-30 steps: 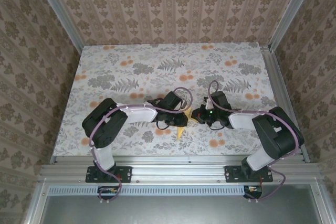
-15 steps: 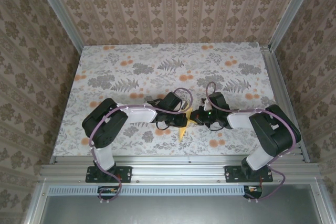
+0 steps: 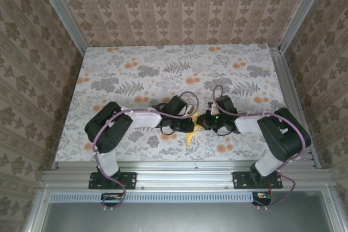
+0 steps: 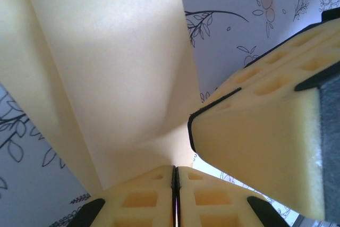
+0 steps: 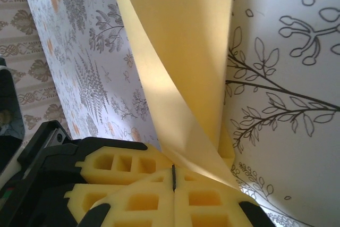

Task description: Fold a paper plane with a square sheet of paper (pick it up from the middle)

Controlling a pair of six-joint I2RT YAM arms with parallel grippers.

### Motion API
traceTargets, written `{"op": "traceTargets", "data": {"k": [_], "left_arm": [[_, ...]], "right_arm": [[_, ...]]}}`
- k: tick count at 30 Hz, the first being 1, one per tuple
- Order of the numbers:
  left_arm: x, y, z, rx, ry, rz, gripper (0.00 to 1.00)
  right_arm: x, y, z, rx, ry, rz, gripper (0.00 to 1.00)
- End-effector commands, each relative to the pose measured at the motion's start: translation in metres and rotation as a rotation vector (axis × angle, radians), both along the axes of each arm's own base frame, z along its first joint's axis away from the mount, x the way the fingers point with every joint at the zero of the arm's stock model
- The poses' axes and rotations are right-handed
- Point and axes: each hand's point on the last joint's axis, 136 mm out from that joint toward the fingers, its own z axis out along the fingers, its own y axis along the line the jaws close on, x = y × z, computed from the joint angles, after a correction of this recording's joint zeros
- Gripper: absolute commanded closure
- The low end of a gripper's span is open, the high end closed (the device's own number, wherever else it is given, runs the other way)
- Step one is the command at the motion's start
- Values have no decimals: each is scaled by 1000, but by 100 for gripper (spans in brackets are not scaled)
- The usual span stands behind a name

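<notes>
The left arm's yellow foam-padded fingers [image 4: 141, 200] are pressed together. A thin pale-yellow sheet of paper [image 4: 117, 67] rises out of the seam between them, so they pinch it at its near edge. The right arm's matching foam fingers [image 5: 133, 198] are also pressed together on the same sheet. It fans out of their seam in two layers, one curling loosely over the other. In the left wrist view, one pad of the right arm's fingers sits just beside the left pinch, so the two grips are close neighbours on the paper.

From above, both wrists meet nose to nose over the middle of the near part of the bench. The sheet shows as a small yellow wedge pointing toward the arm bases, over the grey flower-printed cloth [image 3: 136, 74]. Whether its tip rests on the cloth or hangs just above it cannot be told.

The step in hand looks like setting a fold while both arms hold the sheet. The layers bow apart rather than lying flat, so the crease is probably not yet sharp. To do it well, one pinch should anchor the paper while the other draws along the fold line, keeping the edges matched. Any pull should be gentle and in line with the sheet, since paper this thin tears or slips out of foam pads easily.
</notes>
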Motion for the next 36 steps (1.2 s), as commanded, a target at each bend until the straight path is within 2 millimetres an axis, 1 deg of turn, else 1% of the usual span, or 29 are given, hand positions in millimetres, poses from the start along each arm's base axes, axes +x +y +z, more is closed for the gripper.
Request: {"op": "traceTargets", "data": {"k": [1, 7, 15, 20, 23, 27, 31, 33, 36], "left_arm": [[0, 2, 6, -24, -12, -12, 90], [2, 0, 15, -37, -31, -23, 89], [0, 3, 32, -19, -66, -40, 78], [-4, 6, 41, 18, -105, -54, 75], [-8, 11, 40, 62, -118, -52, 74], [-17, 27, 33, 169, -151, -35, 73], [-22, 41, 31, 229, -182, 2, 73], [-25, 40, 28, 219, -174, 9, 72], [-28, 40, 18, 220, -152, 10, 72]], "right_arm": [[1, 4, -3, -6, -8, 31, 100], [3, 7, -9, -36, -10, 52, 100], [-2, 3, -21, -113, 14, 69, 100], [-3, 4, -25, -135, 16, 83, 100], [-4, 5, -27, -138, 21, 88, 100], [-4, 6, -26, -138, 18, 92, 100], [-5, 8, -26, -140, 17, 96, 100], [-5, 9, -26, -138, 15, 98, 100], [-5, 10, -23, -134, 10, 102, 100]]}}
